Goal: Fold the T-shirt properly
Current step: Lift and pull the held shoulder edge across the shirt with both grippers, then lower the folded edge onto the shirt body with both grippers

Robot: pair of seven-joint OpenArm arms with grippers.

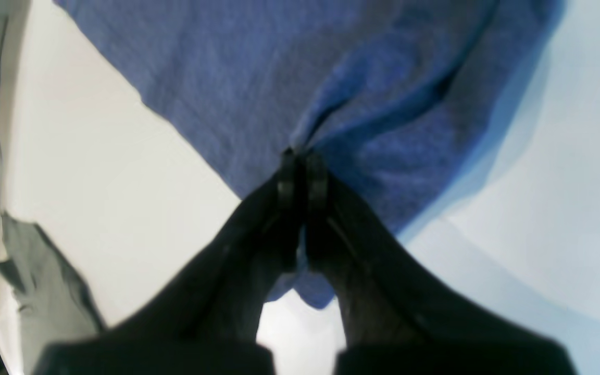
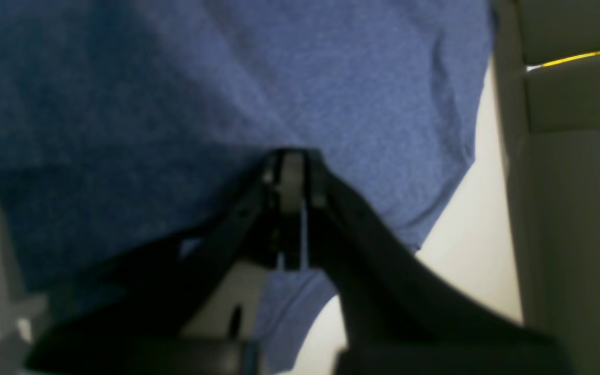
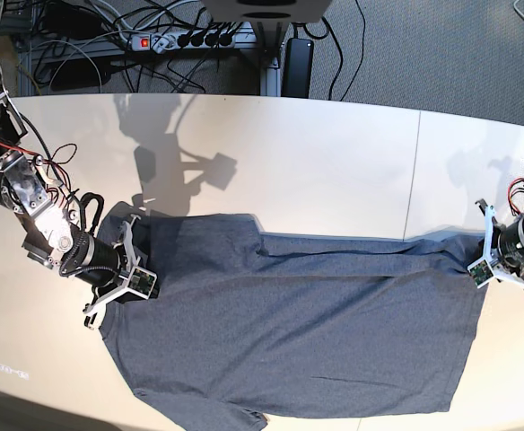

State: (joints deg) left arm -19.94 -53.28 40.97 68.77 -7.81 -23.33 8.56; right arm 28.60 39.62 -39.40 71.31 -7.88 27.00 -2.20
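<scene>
Two grippers hold one T-shirt, which lies spread across the white table with its plain side up; no lettering shows. Base view, left to right: the right gripper is at the shoulder end of the garment, beside the short sleeve and near the collar notch; the body of the shirt stretches across the middle; the left gripper is at the hem corner on the far side. The upper long edge of the cloth is drawn taut between the two tools, with a narrow strip already turned over along it, while the lower edge and lower sleeve reach the near table edge. By this evidence the fold is at an early stage: the shirt is laid out and gripped, and the main lengthwise and crosswise folds appear yet to be made.

Left wrist view: the left gripper has its jaws pressed together, pinching a puckered bunch of blue cloth; creases radiate from the pinch. A dark grey-green cloth at the table's edge appears here alone. Right wrist view: the right gripper is likewise closed on fabric, a strip of which hangs between the jaws. Only the base view shows the whole outline and both arms together, along with the power strip and cables behind the table.
</scene>
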